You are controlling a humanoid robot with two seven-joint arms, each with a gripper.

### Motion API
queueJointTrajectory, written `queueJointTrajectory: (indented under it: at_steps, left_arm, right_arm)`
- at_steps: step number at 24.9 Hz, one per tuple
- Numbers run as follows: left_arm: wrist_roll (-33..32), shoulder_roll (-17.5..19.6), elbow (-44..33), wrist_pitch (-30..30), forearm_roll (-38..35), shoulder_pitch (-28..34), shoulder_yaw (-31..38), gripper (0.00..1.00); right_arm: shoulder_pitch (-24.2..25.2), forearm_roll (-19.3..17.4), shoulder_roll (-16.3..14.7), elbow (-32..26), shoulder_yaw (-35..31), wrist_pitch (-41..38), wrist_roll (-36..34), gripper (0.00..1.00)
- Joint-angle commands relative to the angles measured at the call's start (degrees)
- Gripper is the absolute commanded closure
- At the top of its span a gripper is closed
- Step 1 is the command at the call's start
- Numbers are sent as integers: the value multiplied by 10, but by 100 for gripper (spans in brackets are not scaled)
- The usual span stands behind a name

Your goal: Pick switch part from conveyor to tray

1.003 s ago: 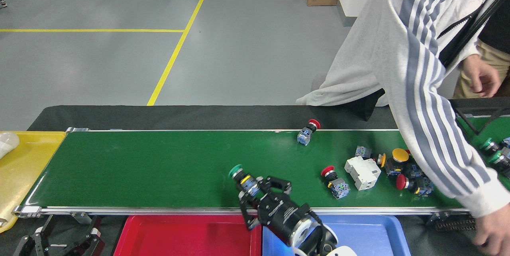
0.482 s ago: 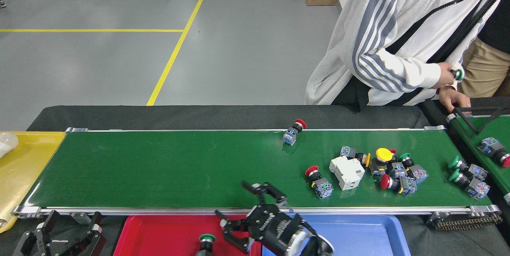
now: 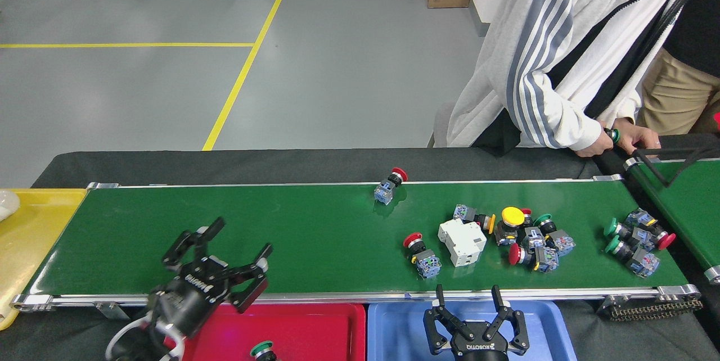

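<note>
Both grippers, left gripper (image 3: 225, 260) and right gripper (image 3: 468, 299), are hovering with jaws spread wide and holding nothing over the near rail of the long dark green conveyor belt (image 3: 253, 237), while the nearest red-capped switch part (image 3: 421, 248) is lying near the white block (crowded enough that, I'd guess, a grab could knock neighbours).

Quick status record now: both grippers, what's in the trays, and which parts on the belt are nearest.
left gripper: open, empty, over the conveyor's near edge
right gripper: open, empty, above the blue tray
red tray: one green-capped switch at its near edge
nearest belt part: red-capped switch beside the white breaker
far rail: lone red-capped switch
person's hand: off the belt, holding a green part
</note>
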Motion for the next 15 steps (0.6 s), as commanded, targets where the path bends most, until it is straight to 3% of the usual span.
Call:
queueJointTrajectory:
  at_steps: [1, 6, 11, 15]
  left_arm:
    - [2, -24, 63, 11, -32, -47, -1, 0]
    - [3, -54, 183, 22, -49, -130, -6, 0]
    - [9, -77, 320, 78, -48, -222, -12, 0]
    - [9, -81, 343, 78, -47, -232, -12, 0]
  right_arm:
    - [-21, 3, 11, 5, 12, 6, 20, 1]
    - [-83, 6, 40, 60, 51, 6, 46, 1]
    - [-129, 3, 65, 117, 86, 0, 108, 1]
    - [-164, -32, 68, 161, 120, 0, 117, 1]
